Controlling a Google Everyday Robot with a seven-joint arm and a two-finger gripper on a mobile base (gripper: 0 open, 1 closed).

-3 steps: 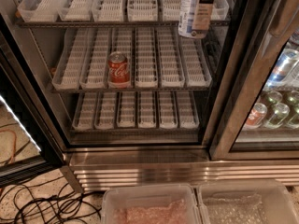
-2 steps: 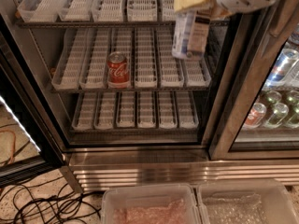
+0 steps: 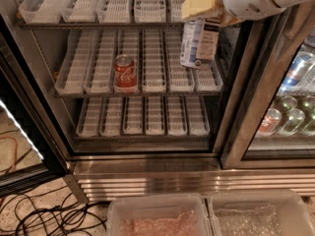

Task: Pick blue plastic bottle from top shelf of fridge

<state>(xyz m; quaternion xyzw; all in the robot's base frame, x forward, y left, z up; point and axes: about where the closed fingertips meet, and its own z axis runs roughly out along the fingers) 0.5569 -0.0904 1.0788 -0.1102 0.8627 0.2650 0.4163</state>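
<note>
The blue plastic bottle hangs tilted in front of the fridge's right side, its label facing me and its lower end over the middle rack. My gripper is shut on the bottle's upper part, with a yellowish finger over the cap, which is hidden. The white arm comes in from the upper right. The top shelf, with whitish slotted lane trays, runs along the top of the view.
A red cola can stands on the middle rack. A lower rack sits beneath it. The neighbouring compartment at right holds many cans. Two clear plastic bins sit at the bottom. Black cables lie on the floor at left.
The gripper has carried the bottle down and to the left, away from the top shelf. More of the white arm shows now.
</note>
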